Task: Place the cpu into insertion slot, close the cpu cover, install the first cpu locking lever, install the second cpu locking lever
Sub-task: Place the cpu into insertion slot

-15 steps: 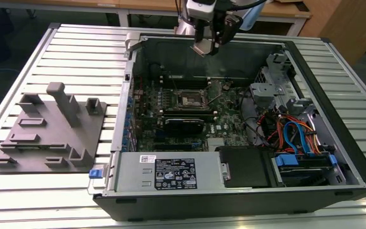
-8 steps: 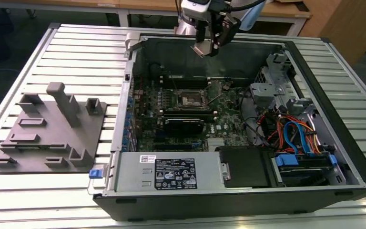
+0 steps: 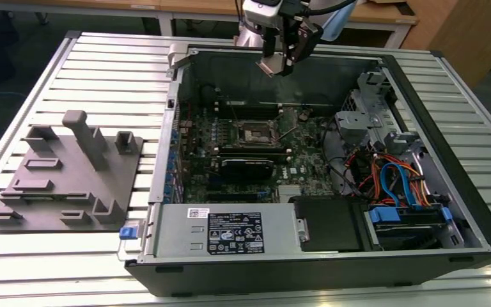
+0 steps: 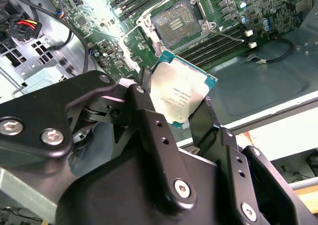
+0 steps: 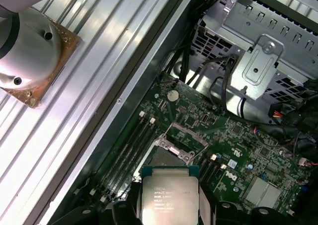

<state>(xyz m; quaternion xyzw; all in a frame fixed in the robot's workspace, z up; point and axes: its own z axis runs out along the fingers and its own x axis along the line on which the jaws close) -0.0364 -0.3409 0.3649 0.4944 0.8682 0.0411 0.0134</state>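
Cpu held above the open case, not yet seated

The cpu [image 4: 181,98] is pinched by its edges between the fingers [image 4: 203,120] of the gripper [image 3: 278,62], high over the far side of the computer case [image 3: 331,275]. The insertion slot [image 4: 175,20] below lies bare, so placing, cover closing and both lever steps remain.

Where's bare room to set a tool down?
In the exterior view the ribbed aluminium table is bare above and below the grey fixture tray, and at the exterior view's right of the open black computer case. Inside is crowded: green motherboard, cables, gripper holding silvery square cpu overhead.
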